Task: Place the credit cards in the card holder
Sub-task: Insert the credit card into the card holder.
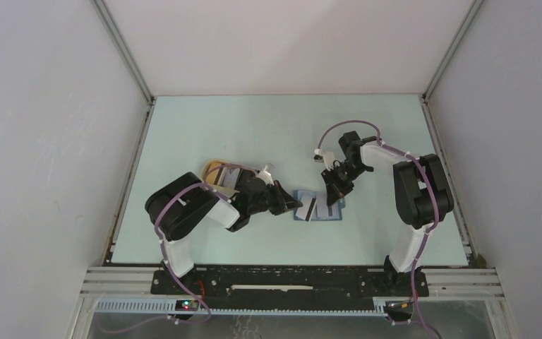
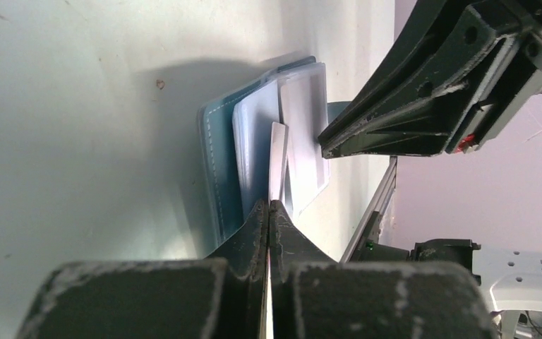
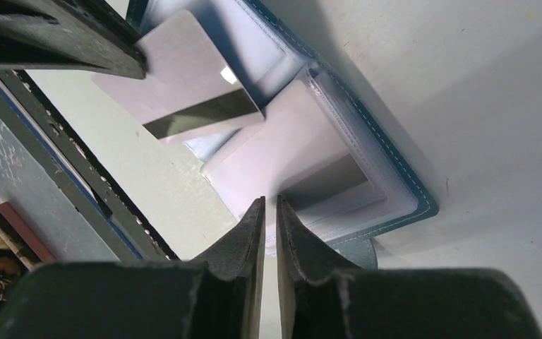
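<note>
Pale green surface point(image 1: 254, 134): carries everything.

Left arm point(image 1: 183, 208) and right arm point(image 1: 420, 187): reach in from the near corners and meet near the middle.

Tan tray point(image 1: 215, 171): half hidden behind the left arm.

Card holder point(image 1: 327, 212) point(image 2: 219, 162) point(image 3: 395, 191): lies open and flat between the two hands, teal cover down, clear sleeves up. Long axis runs left to right in the top view.

Left hand point(image 1: 293, 205) point(image 2: 269, 208) point(image 3: 63, 35): points right, clamped tight on a credit card point(image 1: 309, 207) point(image 2: 278, 159) point(image 3: 183, 92).

Right hand point(image 1: 335, 194) point(image 2: 321, 145) point(image 3: 269, 205): points down at the holder's right half, fingers almost together with only a sliver between, tips at the edge of a sleeve. Cannot tell whether pinching that sleeve or merely touching it.

Credit card: silvery, held by one end and tilted steeply over the holder's left half, free end aimed away from the left hand toward the sleeves. Shows edge-on from the left wrist. Shows as a broad pale face with a narrow dark stripe running roughly near to far in the top view. True long axis not clear.
</note>
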Tool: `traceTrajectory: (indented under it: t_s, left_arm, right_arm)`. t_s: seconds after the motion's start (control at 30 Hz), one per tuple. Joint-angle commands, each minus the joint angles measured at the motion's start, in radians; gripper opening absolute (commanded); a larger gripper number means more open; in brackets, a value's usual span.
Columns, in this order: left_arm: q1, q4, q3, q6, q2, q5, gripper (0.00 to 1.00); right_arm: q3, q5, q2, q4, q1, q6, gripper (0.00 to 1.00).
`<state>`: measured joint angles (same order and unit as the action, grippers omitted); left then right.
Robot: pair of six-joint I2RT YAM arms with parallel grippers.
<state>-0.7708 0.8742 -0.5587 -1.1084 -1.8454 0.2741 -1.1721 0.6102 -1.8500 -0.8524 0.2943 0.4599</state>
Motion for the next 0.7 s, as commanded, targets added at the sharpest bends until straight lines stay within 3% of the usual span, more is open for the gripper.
traceTrajectory:
  t_s: [0.0,0.4,0.67]
  left_arm:
    - [0.013,0.084,0.055,-0.023,0.064,0.016,0.00]
    - [0.018,0.247,0.093,-0.110,0.032,0.076,0.00]
    - [0.019,0.254,0.101,-0.102,0.036,0.078,0.00]
  right_arm:
    - [-0.028,-0.021,-0.008,0.002,0.009,-0.006,0.19]
    - [-0.028,-0.026,-0.009,0.001,0.012,-0.003,0.19]
    - [-0.028,-0.025,-0.012,0.001,0.013,0.000,0.19]
